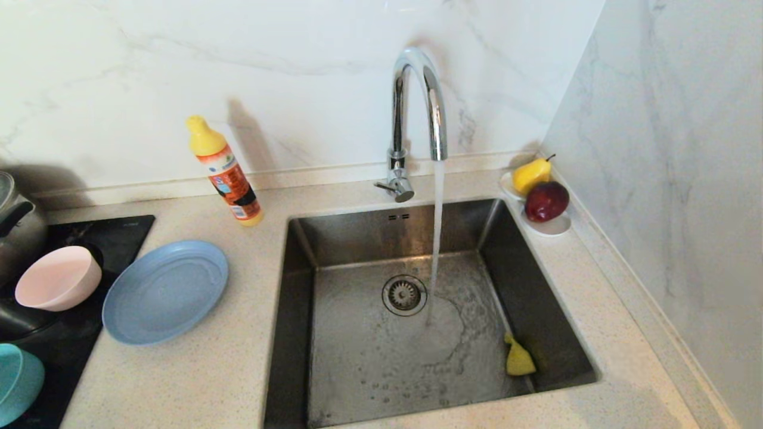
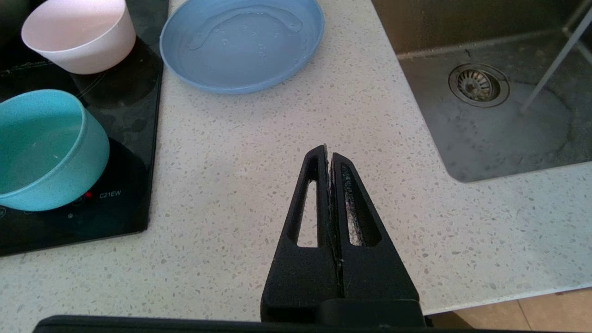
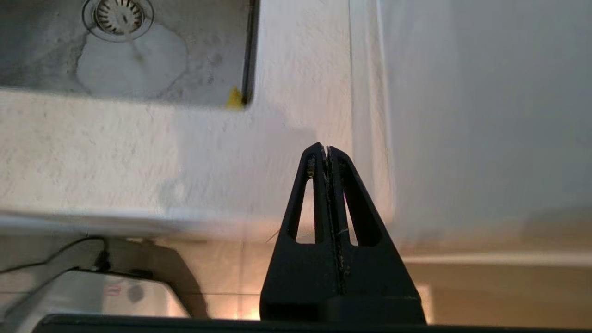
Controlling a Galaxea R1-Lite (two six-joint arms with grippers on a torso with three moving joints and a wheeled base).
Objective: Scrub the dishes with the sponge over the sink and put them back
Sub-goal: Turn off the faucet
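The grey-blue plate lies on the counter left of the sink, wet inside. Beside it on the black hob stand the pale pink bowl and the teal bowl. The yellow sponge leans in the sink's front right corner. Water runs from the chrome tap. Neither arm shows in the head view. My left gripper is shut and empty over the near counter. My right gripper is shut and empty, near the counter's front edge, right of the sink.
A yellow detergent bottle stands near the back wall. A pear and a dark red apple sit on a white dish in the back right corner. A kettle stands on the hob.
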